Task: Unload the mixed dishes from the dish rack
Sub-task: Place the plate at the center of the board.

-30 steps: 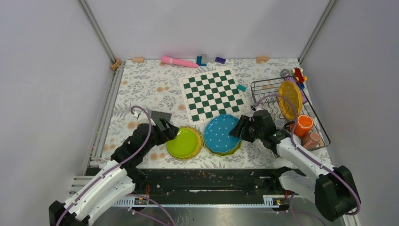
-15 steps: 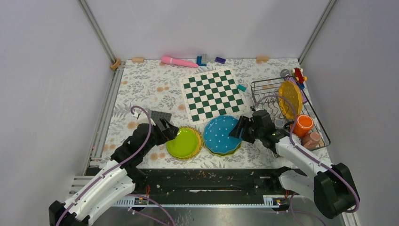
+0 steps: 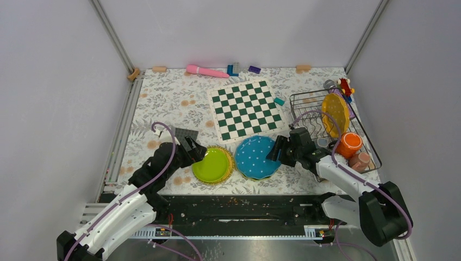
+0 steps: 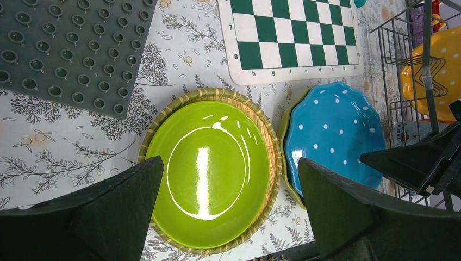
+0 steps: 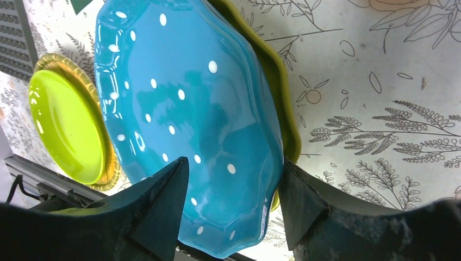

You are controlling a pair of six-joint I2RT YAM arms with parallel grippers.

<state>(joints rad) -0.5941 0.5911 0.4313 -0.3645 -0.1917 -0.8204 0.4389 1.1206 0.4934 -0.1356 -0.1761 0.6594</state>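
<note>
**Rack point(image 3: 312, 103) partly unloaded, at the table's point(image 3: 163, 98) right edge.**
Lime plate point(image 3: 213, 165) and teal plate point(image 3: 257, 156) lie on the table; yellow plate point(image 3: 335, 113), orange cup point(image 3: 349, 144) and pink cup point(image 3: 360, 160) are left racked. Left gripper point(image 4: 229, 163) gapes over the lime plate. Right gripper point(image 5: 234, 163) straddles the teal rim, but I cannot tell whether it grips.

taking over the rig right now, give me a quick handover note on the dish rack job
Left gripper: open, empty, above the lime-green plate.
Right gripper: jaws straddle the rim of the teal plate; gripped or released, cannot tell.
Done: lime-green plate and teal plate lie on the table, the teal one on a yellow-green plate.
Left: the dish rack holds a yellow dotted plate on edge, an orange cup and a pink cup.
</note>
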